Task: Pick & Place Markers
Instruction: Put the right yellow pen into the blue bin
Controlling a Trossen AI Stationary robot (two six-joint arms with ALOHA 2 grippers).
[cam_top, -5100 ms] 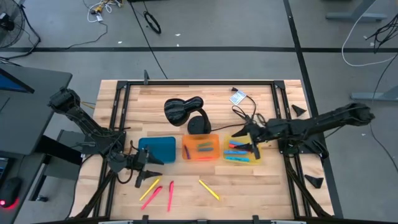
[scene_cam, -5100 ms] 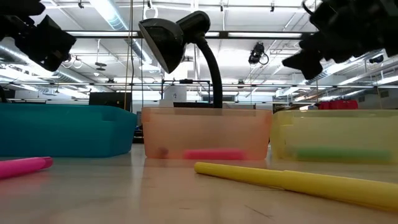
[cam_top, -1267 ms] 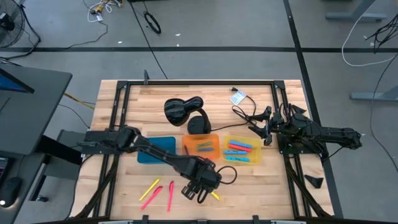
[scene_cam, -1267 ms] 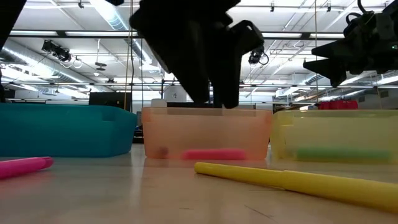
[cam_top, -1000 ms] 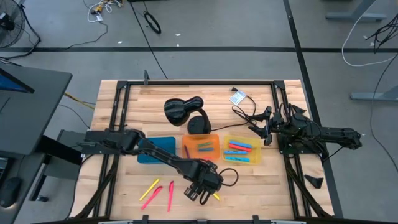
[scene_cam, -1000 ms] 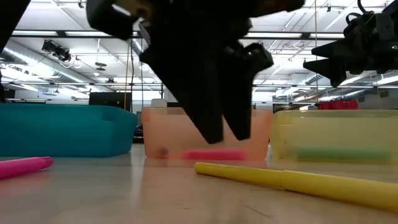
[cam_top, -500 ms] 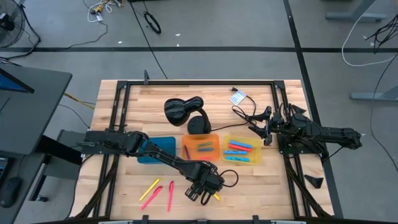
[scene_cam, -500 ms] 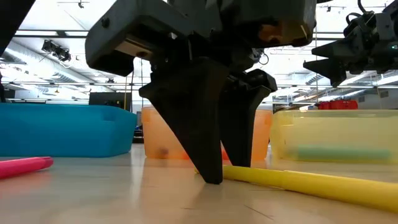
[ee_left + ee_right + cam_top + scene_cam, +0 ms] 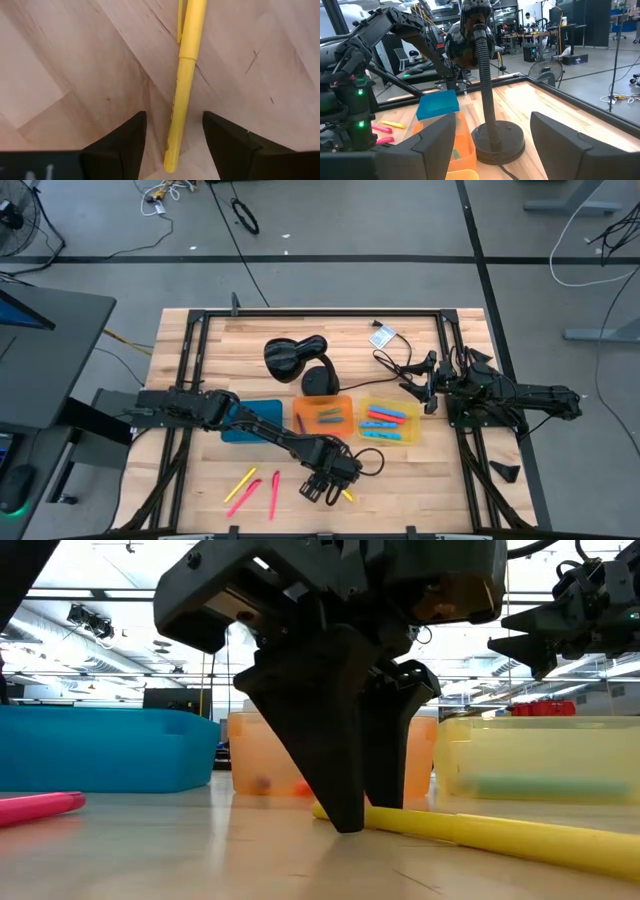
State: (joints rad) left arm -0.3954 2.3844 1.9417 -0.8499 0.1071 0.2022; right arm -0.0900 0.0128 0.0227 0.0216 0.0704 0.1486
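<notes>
Arms: two dark, near-black jointed arms built of slim tubular links and blocky joint housings.
Left gripper [image 9: 352,808]: two flat, matt black fingers [image 9: 122,145] that taper to blunt wedge points, set under a boxy grey-black wrist housing.
Right gripper [image 9: 490,137]: two broad, black, smooth-faced fingers [image 9: 560,135] with angled edges.
Markings: white lettering, partly cut off, on the left wrist's black body.
Lights: small green lamps glow on the left arm's wrist.

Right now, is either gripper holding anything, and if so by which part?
Nothing is held. The left gripper is open, its fingers astride one end of the yellow marker lying on the table. The right gripper is open and empty.
</notes>
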